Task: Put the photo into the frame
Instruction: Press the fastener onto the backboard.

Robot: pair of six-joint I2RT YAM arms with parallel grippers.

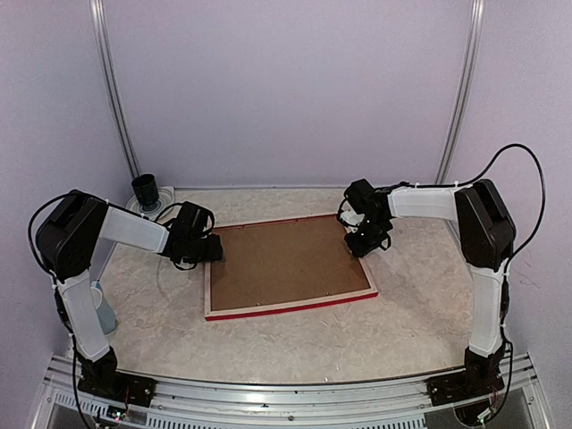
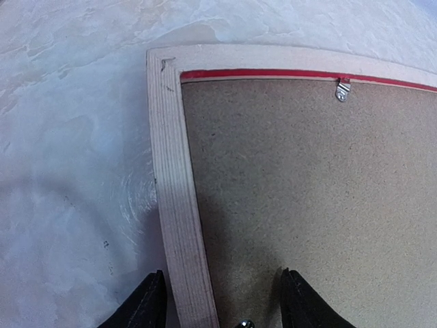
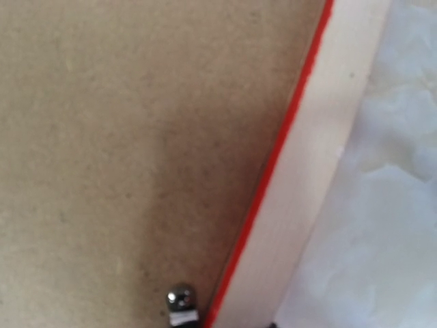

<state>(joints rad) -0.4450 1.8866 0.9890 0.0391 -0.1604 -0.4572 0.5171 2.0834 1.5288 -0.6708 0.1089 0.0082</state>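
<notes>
Left fingers (image 2: 149, 304): parted wide with nothing in their grip; they straddle the left rail of the frame (image 2: 171, 205), one tip over the surface (image 2: 68, 171) outside it and the other over the backing board (image 2: 307, 205) inside it.
Right fingers (image 1: 365, 243): low over the frame's far right corner; slightly parted; cannot tell whether they hold anything.
Frame: lies flat mid-surface, back side up, with pale wood rails uppermost and red showing along its near edge and inner lip.
Backing board: plain brown, seated inside the frame and filling its opening.
Clip (image 2: 343, 89): small metal tab at the frame's far rail, reaching onto the backing board.
Cup (image 1: 146, 190): dark and upright, well beyond the frame's far left corner, by the back wall.
</notes>
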